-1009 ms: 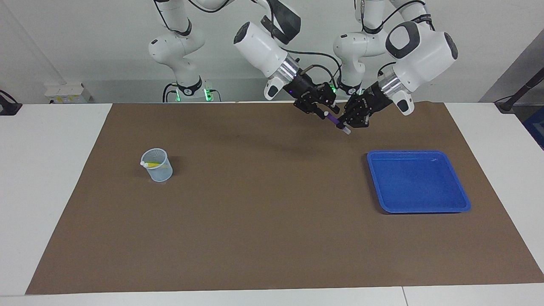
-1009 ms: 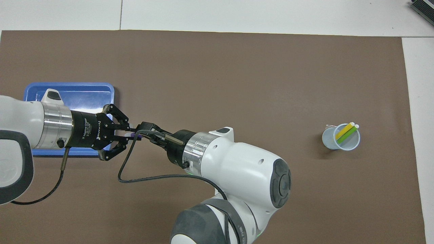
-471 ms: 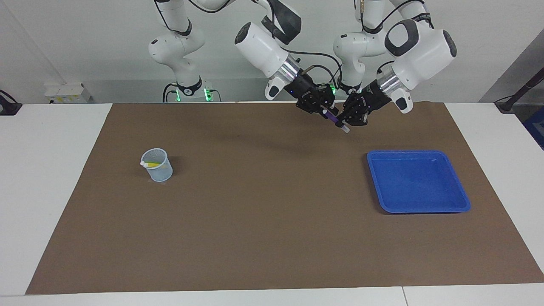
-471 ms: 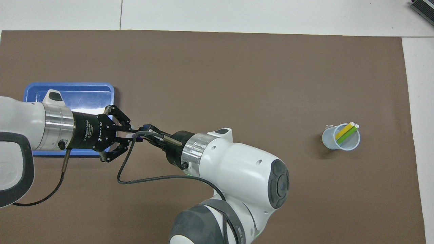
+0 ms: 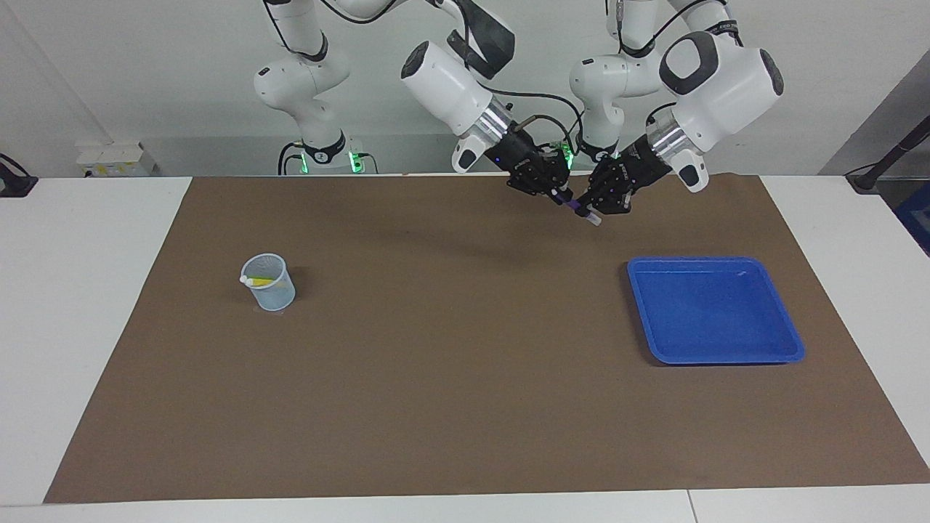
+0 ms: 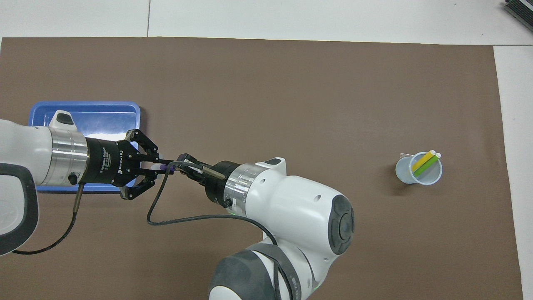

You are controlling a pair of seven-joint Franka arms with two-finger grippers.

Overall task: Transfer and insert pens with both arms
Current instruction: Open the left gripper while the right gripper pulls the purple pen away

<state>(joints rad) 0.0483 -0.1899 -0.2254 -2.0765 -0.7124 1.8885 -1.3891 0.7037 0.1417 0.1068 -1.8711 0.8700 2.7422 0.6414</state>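
Observation:
A purple pen (image 5: 577,210) hangs in the air over the brown mat (image 5: 450,349), beside the blue tray's corner nearest the robots, its whitish end pointing down. My left gripper (image 5: 587,209) is shut on the pen's lower part. My right gripper (image 5: 559,196) is shut on its upper end, tip to tip with the left one. From overhead, the purple pen (image 6: 168,166) shows between the left gripper (image 6: 157,166) and the right gripper (image 6: 178,164). A yellow pen (image 6: 422,160) and a green pen (image 6: 427,166) stand in a clear cup (image 6: 418,168) toward the right arm's end.
The blue tray (image 5: 716,356) lies on the mat toward the left arm's end, with nothing in it. The cup (image 5: 270,287) stands alone on the mat. White tabletop borders the mat on all sides but the robots' side.
My right gripper's fingers have shut on the purple pen's upper end. Both grippers and the pen have stayed at about the same height. The left gripper kept its hold throughout.

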